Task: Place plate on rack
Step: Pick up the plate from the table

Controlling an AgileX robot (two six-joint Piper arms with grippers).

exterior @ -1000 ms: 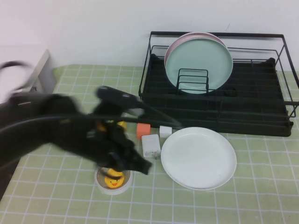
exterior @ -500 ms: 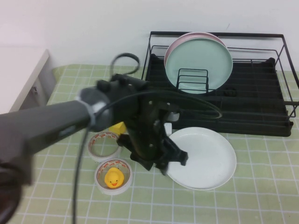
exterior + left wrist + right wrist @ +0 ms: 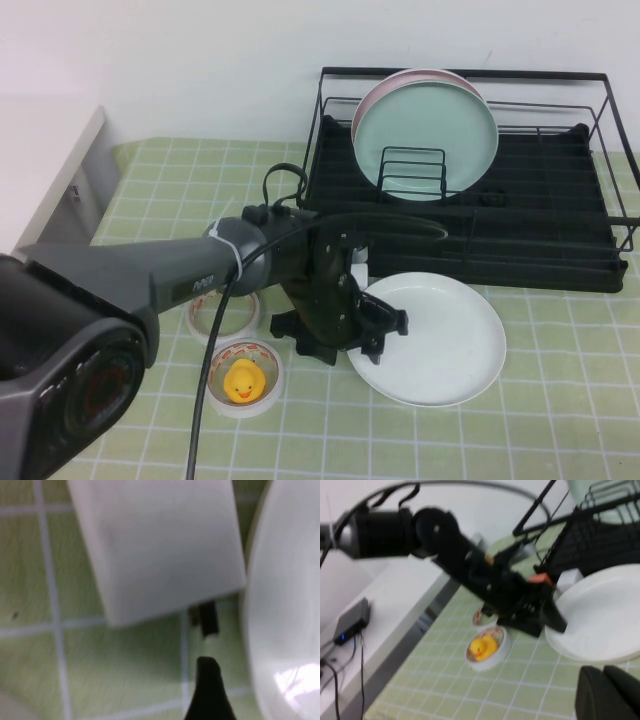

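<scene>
The white plate (image 3: 435, 335) lies flat on the green checked mat in front of the black wire rack (image 3: 520, 235). A mint-green plate (image 3: 425, 135) and a pink plate behind it stand in the rack. My left gripper (image 3: 378, 332) is low at the plate's left rim, open. In the left wrist view one black finger (image 3: 207, 692) points at the gap between a white block (image 3: 155, 545) and the plate rim (image 3: 285, 610). My right gripper (image 3: 609, 682) is shut and empty, held back from the plate (image 3: 600, 620), and is out of the high view.
A yellow duck sits in a tape roll (image 3: 243, 378) in front of the left arm, with a second tape roll (image 3: 225, 312) behind it. A small orange block (image 3: 540, 578) lies near the rack. A white cabinet (image 3: 50, 170) stands at the far left.
My left arm has swung right across the mat, from over the tape rolls to the plate's left rim. The plate has not moved.
</scene>
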